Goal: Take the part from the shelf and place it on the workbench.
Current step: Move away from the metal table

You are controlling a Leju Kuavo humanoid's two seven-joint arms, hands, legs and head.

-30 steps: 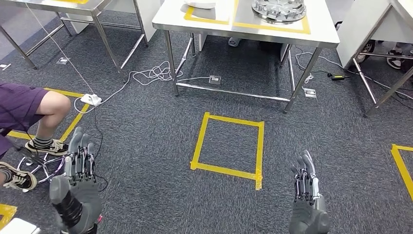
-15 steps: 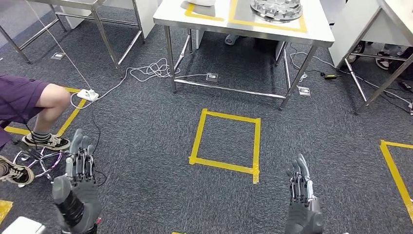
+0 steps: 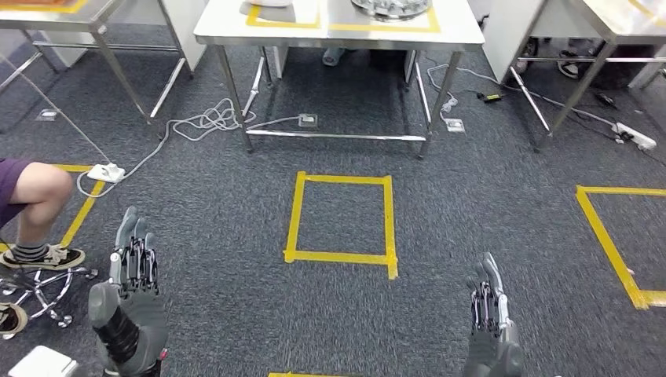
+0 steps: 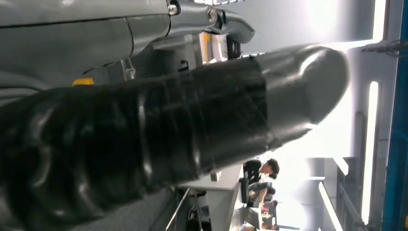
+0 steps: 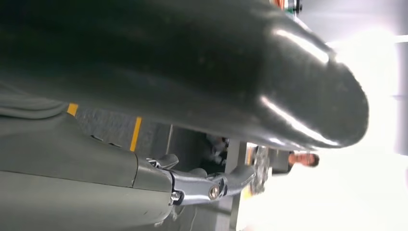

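We see the left hand [image 3: 129, 302] low at near left, fingers straight and apart, holding nothing. Right hand [image 3: 492, 330] at near right, same: fingers extended, empty. The part [image 3: 390, 7], a silver metal disc, sits on the white workbench [image 3: 236, 30] at the far edge, inside a yellow tape outline. Yellow tape square [image 3: 342, 226] on grey carpet between us and the bench. A person's leg [image 3: 35, 196] at far left

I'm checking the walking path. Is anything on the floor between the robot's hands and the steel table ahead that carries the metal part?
Nothing solid: grey carpet with a flat yellow tape square lies between both empty hands, left hand and right hand, and the steel table. White cables lie beside its left legs.
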